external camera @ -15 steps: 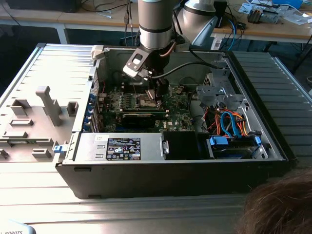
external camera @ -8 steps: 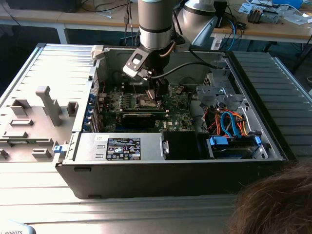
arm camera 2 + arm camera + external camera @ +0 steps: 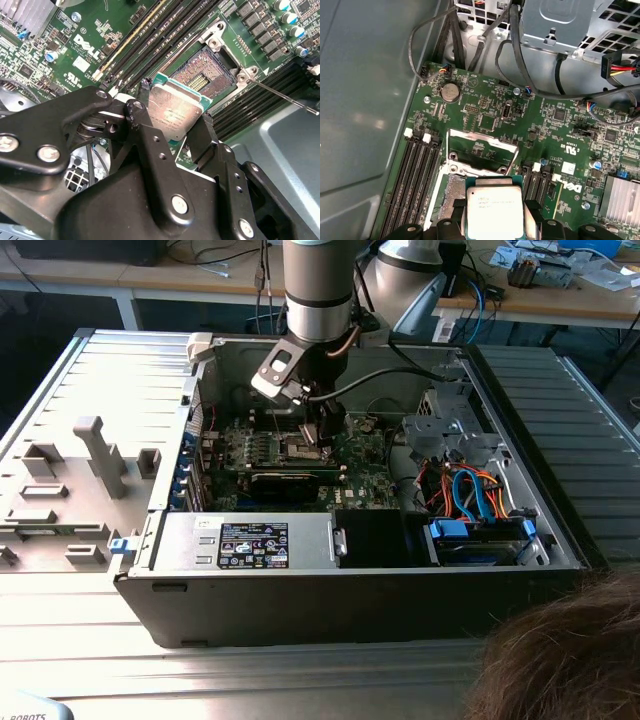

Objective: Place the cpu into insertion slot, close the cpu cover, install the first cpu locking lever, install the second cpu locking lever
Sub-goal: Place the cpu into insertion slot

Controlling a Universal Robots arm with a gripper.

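My gripper (image 3: 175, 125) clamped on the cpu (image 3: 177, 112) | cpu held just above the insertion slot (image 3: 207, 75) | second wrist view: slot's bare contacts | first wrist view: cpu cover (image 3: 480, 137) standing open beside the slot

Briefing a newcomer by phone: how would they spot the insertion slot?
In the open computer case, find the green motherboard. The insertion slot lies between its long black memory slots, by the cpu in the jaws; it alone is a square silver-rimmed pit of gold contacts.
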